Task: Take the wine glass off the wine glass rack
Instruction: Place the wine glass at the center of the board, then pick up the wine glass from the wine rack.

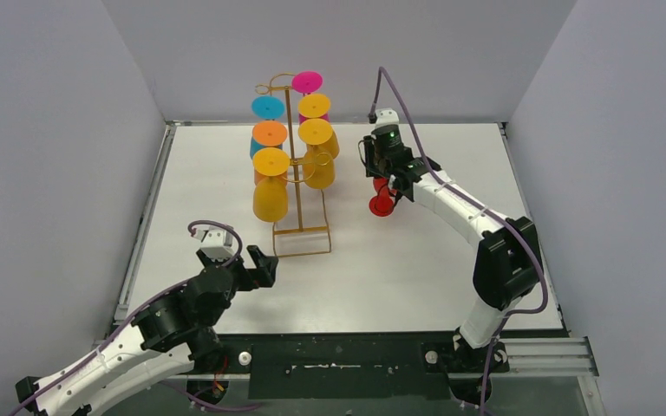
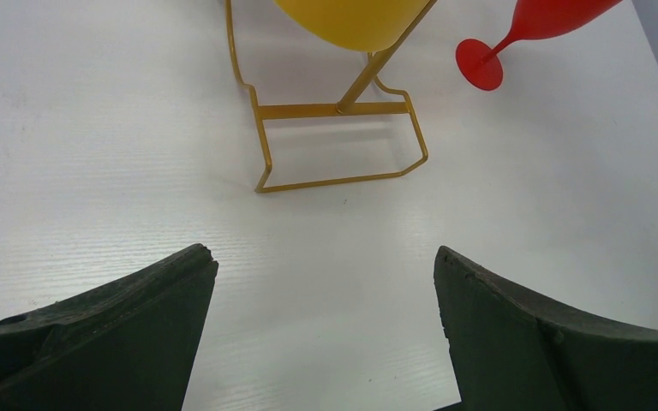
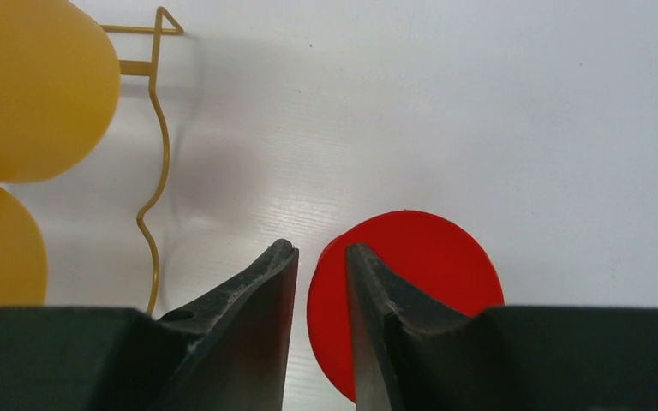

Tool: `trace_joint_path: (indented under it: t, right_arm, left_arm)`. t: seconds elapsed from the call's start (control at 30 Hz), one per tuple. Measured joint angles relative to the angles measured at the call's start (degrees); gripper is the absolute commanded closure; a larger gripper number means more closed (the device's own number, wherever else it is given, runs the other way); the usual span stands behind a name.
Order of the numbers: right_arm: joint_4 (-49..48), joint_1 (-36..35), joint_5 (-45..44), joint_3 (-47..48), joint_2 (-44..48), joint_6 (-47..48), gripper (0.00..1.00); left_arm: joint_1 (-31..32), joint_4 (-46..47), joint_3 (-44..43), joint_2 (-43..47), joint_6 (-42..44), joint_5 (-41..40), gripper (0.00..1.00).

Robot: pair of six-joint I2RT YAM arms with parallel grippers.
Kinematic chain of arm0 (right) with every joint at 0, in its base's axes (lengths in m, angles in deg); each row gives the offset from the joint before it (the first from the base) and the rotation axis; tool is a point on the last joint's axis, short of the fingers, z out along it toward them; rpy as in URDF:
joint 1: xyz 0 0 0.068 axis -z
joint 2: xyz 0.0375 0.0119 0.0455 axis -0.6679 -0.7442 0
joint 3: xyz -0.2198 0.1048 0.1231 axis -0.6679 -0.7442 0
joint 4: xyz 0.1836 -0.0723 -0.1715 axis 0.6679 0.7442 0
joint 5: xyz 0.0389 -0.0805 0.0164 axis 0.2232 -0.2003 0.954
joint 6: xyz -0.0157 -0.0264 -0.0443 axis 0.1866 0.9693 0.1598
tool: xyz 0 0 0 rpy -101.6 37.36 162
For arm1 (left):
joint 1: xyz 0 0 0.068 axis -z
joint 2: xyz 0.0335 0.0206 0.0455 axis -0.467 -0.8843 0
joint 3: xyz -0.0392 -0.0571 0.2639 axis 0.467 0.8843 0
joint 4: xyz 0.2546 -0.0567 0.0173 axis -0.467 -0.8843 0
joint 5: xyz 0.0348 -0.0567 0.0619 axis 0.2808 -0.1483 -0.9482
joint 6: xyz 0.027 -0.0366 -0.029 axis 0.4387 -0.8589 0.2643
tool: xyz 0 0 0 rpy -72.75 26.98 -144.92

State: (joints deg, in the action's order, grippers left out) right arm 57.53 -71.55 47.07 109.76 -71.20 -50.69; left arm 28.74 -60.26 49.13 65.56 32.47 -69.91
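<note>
The gold wire wine glass rack (image 1: 290,186) stands at the table's middle back, and several yellow, orange, blue and pink glasses (image 1: 270,198) hang from it upside down. A red wine glass (image 1: 382,205) stands off the rack to its right, its foot on the table (image 2: 482,64). My right gripper (image 1: 392,184) hangs just above it. In the right wrist view its jaws (image 3: 321,248) are slightly apart astride the red rim (image 3: 428,257), with a sliver of table between the left finger and the glass. My left gripper (image 2: 324,257) is wide open and holds nothing, near the rack's looped base (image 2: 343,110).
Grey walls enclose the white table (image 1: 416,277) on three sides. Yellow glasses (image 3: 26,94) and the rack's wavy wire (image 3: 156,128) lie just left of my right gripper. A black rail (image 1: 338,355) runs along the near edge between the arm bases.
</note>
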Motion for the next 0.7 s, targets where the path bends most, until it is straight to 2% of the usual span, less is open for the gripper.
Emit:
trace_joint_path:
  t: [0.1,0.23,0.4,0.57,0.7]
  right_arm:
    - [0.68,-0.02,0.74,1.75,0.13,0.28,0.67]
    - [1.86,0.0,1.97,2.08,2.23,-0.42,0.57]
    - [1.01,0.0,4.15,-1.79,11.08,-3.87,0.44]
    - [-4.13,0.0,7.76,-14.21,25.86,-11.82,0.38]
    - [-8.55,0.04,12.83,-24.74,35.15,-16.13,0.28]
  left_arm:
    - [0.0,0.0,0.0,-0.44,-0.02,0.09,0.03]
    - [0.0,-0.61,-0.66,-1.95,-0.24,0.09,0.03]
    - [0.0,-1.57,-3.3,-2.75,-0.92,0.13,0.03]
    - [0.0,-4.74,-10.34,-3.98,0.39,1.46,0.03]
    - [0.0,-6.36,-16.15,-4.74,1.99,0.83,0.03]
